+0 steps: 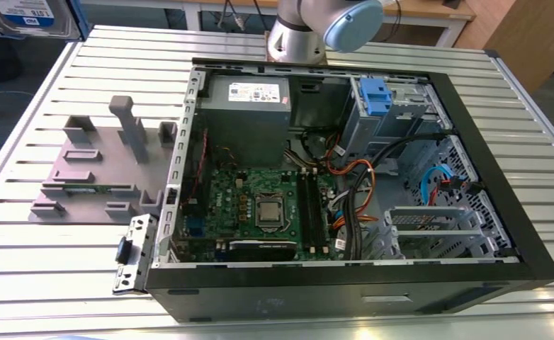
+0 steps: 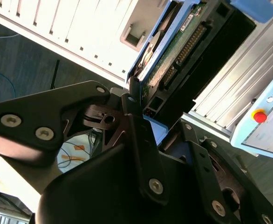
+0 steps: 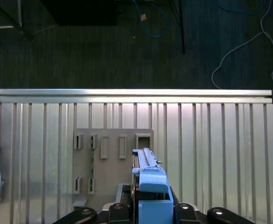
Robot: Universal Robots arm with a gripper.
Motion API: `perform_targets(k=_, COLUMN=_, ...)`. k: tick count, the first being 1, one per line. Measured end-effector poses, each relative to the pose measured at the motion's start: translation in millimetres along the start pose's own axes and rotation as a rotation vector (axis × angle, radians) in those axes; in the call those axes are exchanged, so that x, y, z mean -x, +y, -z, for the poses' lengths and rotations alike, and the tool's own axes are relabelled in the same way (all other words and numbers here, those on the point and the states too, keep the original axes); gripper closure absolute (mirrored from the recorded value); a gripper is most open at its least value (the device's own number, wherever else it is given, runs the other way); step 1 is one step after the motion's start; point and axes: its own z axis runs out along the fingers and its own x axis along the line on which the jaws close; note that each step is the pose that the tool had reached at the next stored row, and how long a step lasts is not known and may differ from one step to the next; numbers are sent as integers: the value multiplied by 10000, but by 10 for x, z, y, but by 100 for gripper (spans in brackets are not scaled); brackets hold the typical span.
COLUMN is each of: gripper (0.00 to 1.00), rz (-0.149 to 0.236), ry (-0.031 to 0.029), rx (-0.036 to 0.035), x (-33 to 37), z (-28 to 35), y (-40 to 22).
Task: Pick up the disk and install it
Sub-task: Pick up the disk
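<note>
Across the work area: table (image 1: pixel 59 241) of ribbed silver aluminium slats with long parallel grooves and glossy highlights. Floor (image 3: pixel 104 51) is dark and matt; pale wooden furniture (image 1: pixel 523 35) stands at the exterior view's right. An open black computer case (image 1: pixel 353 294) lies on its side on the table, with 1 green motherboard (image 1: pixel 258 205) and 1 grey metal power-supply box (image 1: pixel 244 106) exposed. Just beside it, at the exterior view's left, sits a matt grey fixture plate (image 1: pixel 78 173) with upright slotted holders. Arm (image 1: pixel 324 28): smooth silver tube, pale blue cap. Gripper (image 2: pixel 157 123): black, angular, bolted links. Its fingers (image 2: pixel 135 116) are clamped on the disk (image 2: pixel 174 51), seen edge-on with green circuit board and bright blue bracket. The disk (image 3: pixel 148 179) is held off the table, over the fixture plate in the first wrist view.
</note>
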Motion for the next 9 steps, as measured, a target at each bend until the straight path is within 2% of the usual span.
perform_targets(k=9, gripper=63, rz=0, ry=0, rx=0, x=2, z=3, y=-95)
